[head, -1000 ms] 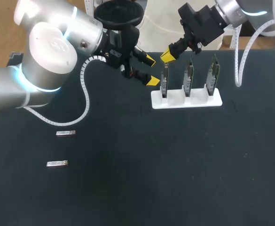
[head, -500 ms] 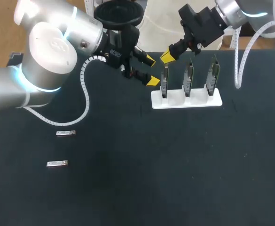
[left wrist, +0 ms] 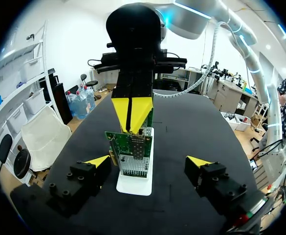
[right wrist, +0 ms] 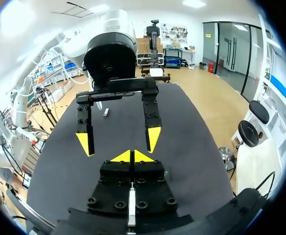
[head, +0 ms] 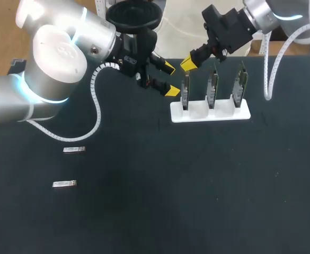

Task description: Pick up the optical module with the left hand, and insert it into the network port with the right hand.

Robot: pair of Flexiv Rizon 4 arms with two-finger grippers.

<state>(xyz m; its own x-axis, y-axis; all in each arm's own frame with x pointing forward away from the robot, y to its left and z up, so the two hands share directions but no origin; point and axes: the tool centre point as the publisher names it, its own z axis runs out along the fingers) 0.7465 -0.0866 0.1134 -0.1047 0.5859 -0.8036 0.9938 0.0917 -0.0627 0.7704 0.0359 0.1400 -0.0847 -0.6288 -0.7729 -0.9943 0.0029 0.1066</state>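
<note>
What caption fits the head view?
Left gripper open and right gripper shut near the leftmost card in the white holder; two optical modules lie untouched.

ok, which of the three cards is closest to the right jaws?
The end card nearest the left arm. The right jaws sit just above its top edge; the middle card and far-end card stand further along the white holder.

2 optical modules (head: 74, 150) lie left on the table (head: 197, 201), the rack (head: 210, 114) of 3 cards (head: 212, 87) back right.
</note>
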